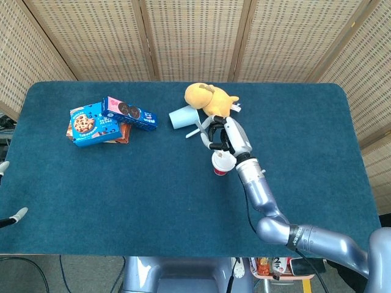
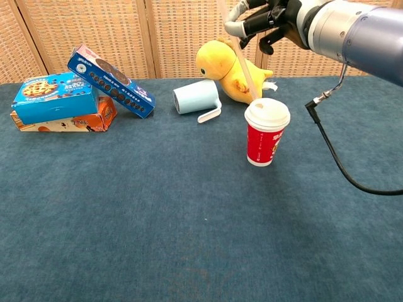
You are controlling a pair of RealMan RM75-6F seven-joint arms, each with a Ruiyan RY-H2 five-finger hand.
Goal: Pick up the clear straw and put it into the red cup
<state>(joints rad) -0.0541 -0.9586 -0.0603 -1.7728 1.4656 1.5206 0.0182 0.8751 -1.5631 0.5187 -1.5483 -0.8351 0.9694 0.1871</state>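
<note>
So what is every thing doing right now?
Straw: tilted, pinched by right hand, tip just above the lid.
Red cup: upright, lid on.
Blue mug: on its side.
Duck: lying down.
Boxes: stacked.
Left hand: barely visible.
</note>
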